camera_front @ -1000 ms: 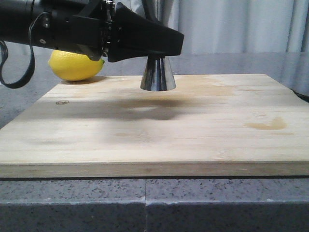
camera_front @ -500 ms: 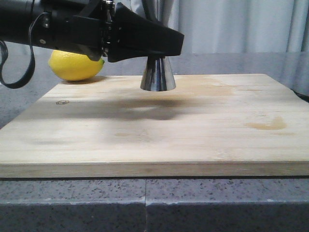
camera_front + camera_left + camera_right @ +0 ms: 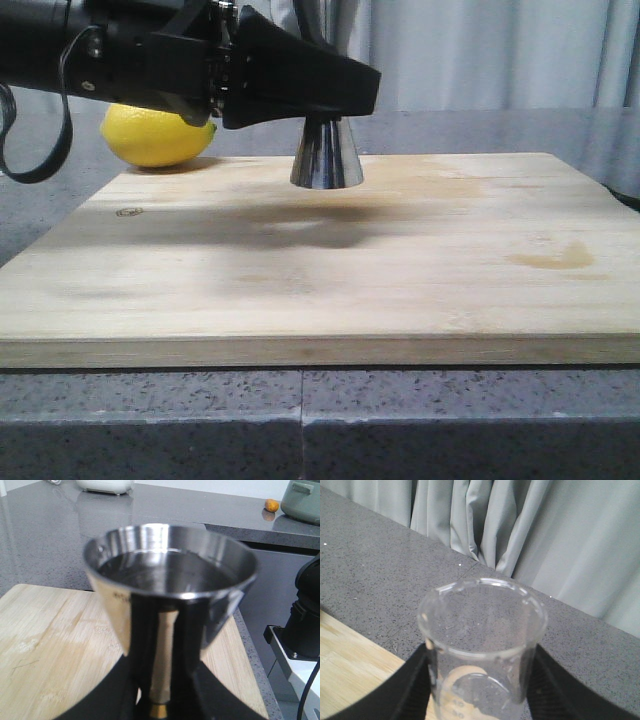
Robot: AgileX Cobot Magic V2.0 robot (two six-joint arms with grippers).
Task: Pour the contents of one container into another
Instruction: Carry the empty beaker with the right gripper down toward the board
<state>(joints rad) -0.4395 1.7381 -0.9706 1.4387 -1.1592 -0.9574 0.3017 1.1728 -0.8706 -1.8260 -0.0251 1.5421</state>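
Front view shows the left gripper (image 3: 345, 95) reaching in from the left side, its black fingers clamped on the waist of the steel jigger (image 3: 327, 155), which is held upright above the wooden cutting board (image 3: 330, 270). Set against the pictures from a second and half a second ago, nothing has shifted: arm, jigger and shadow sit just as they did. The left wrist view has the same gripper (image 3: 162, 695) with its fingers (image 3: 125, 680) pressed to either side of the jigger (image 3: 170, 585), the gold band showing at the narrow waist and a dark liquid surface lying inside the upper cup.

The right wrist view shows the right gripper (image 3: 480, 680) closed on the clear glass beaker (image 3: 482, 635), held upright with a black finger (image 3: 410, 685) touching each side and white marks visible low on the glass. The right arm does not appear in the front view.

Behind the left arm a yellow lemon (image 3: 155, 135) rests just off the board's far left corner. To the jigger's right, well apart, a wet stain (image 3: 552, 260) marks the board. The board lies on a speckled grey countertop (image 3: 300, 420), and pale grey curtains (image 3: 500, 50) hang behind it.
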